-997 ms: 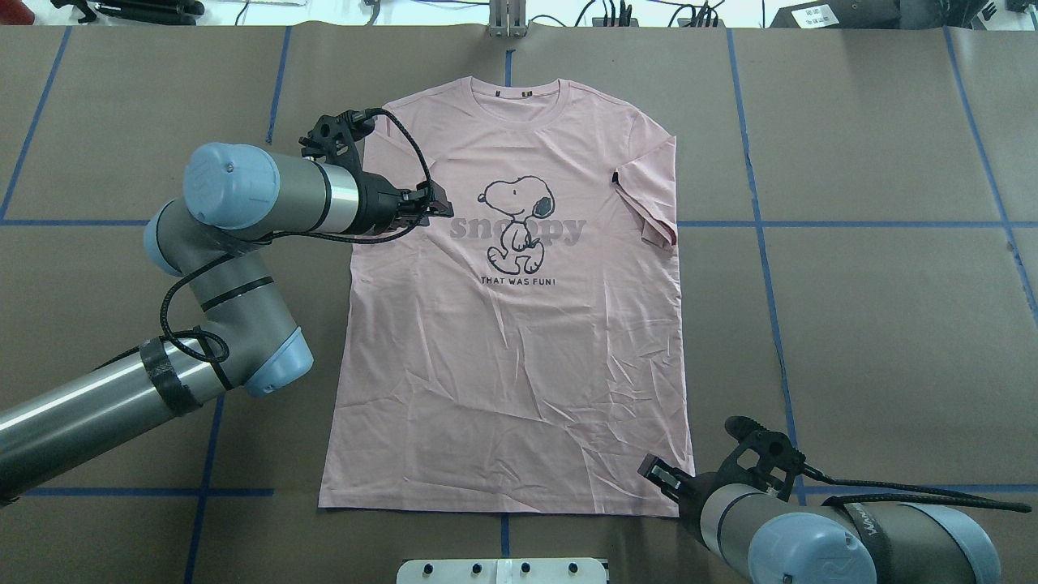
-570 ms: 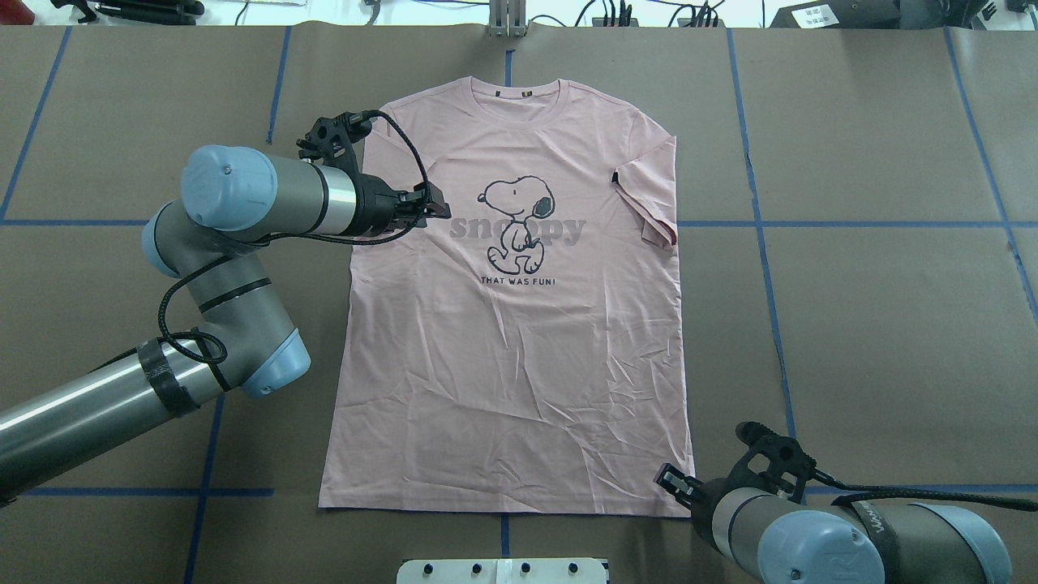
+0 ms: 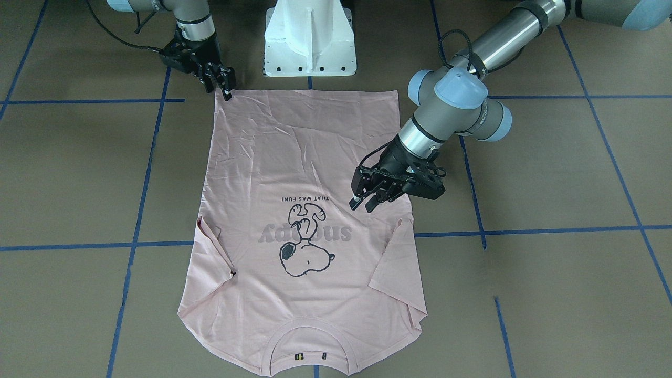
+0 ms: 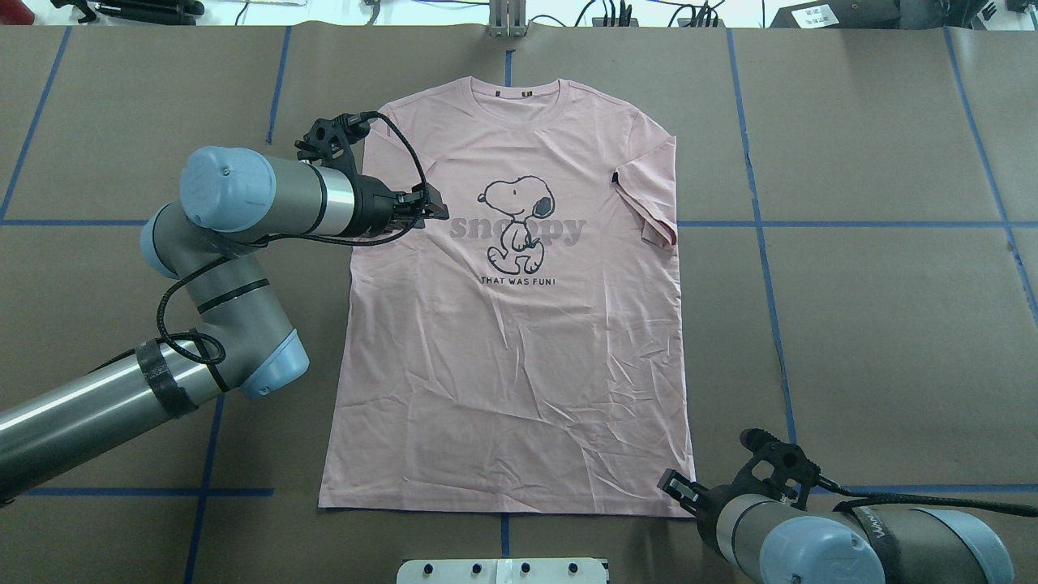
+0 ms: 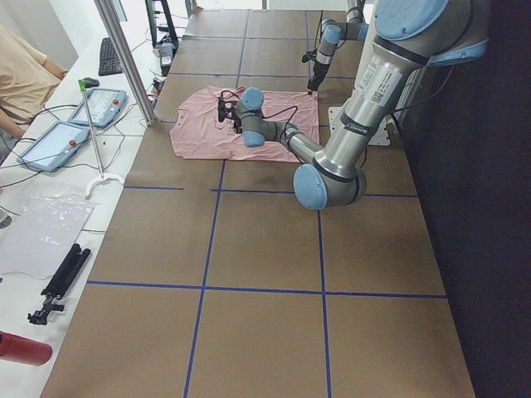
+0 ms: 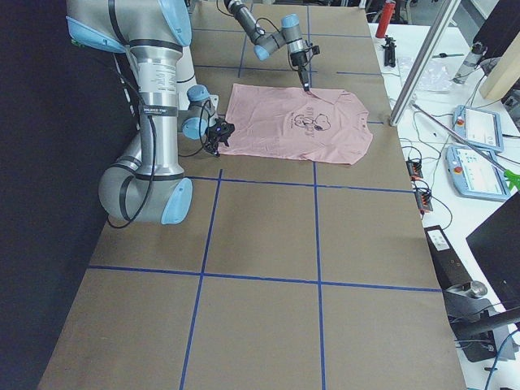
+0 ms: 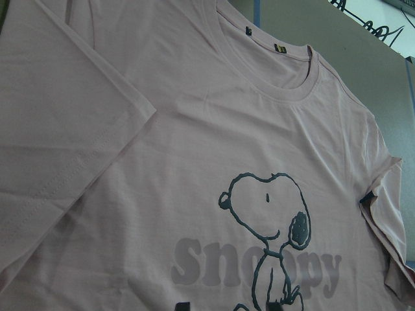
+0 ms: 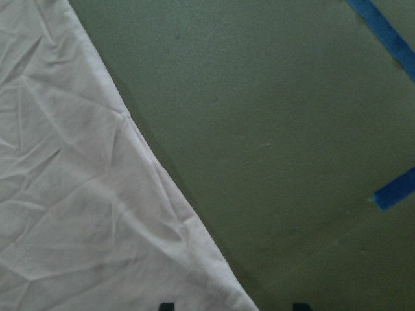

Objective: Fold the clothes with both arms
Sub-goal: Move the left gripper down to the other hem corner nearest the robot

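Observation:
The pale pink T-shirt [image 4: 519, 324] lies flat and face up on the brown table, collar at the far side, dog print [image 4: 519, 223] showing. Both sleeves are folded in onto the body [image 3: 396, 262]. My left gripper [image 4: 434, 207] hovers open and empty over the chest, just left of the print; it also shows in the front view [image 3: 363, 205]. My right gripper [image 4: 673, 485] is open and empty, low at the near right hem corner [image 8: 214, 272], which lies between its fingertips [image 8: 165, 305]. The front view shows the right gripper too [image 3: 224, 86].
The white pedestal base [image 3: 310, 37] stands at the near table edge, by the shirt's hem. Blue tape lines [image 4: 762, 223] cross the brown table. A metal pole [image 5: 124, 58] and control tablets [image 5: 99, 104] stand at the far edge.
My right gripper has drawn back towards the robot and slightly right, off the hem to its corner. My left gripper has shifted slightly left. The shirt has not moved.

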Tool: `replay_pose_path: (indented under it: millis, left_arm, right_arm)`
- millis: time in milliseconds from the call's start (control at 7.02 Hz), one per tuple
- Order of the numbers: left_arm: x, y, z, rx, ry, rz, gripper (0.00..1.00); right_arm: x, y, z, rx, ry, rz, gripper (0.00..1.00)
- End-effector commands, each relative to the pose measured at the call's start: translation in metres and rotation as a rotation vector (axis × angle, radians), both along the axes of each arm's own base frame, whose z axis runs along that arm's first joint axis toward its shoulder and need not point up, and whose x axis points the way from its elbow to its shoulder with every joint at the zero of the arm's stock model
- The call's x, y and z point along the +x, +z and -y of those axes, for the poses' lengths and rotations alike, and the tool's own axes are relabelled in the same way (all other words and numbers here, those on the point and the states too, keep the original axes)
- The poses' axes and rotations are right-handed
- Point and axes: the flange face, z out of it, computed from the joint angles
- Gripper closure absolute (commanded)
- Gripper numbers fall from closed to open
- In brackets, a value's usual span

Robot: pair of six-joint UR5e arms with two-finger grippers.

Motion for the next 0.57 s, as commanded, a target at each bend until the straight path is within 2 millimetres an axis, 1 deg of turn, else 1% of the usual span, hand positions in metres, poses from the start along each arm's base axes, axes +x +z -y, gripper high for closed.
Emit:
replay_pose_path:
  millis: [0,142,427]
  left_arm:
    - [-0.0012,0.0061,-0.0009,-0.003,0.000,0.005,0.50]
    - [-0.0013,0.0061,-0.0010,-0.003,0.000,0.005,0.50]
    - [-0.0013,0.0061,-0.0010,-0.005,0.000,0.005,0.50]
  right_arm:
    - [-0.0034,0.0003,-0.0101,-0.001,-0.017,-0.001,0.34]
    - [-0.0036,-0.0004,-0.0117,-0.004,-0.019,0.001,0.41]
    - [-0.0032,-0.0014,-0.0118,-0.004,-0.019,0.004,1.00]
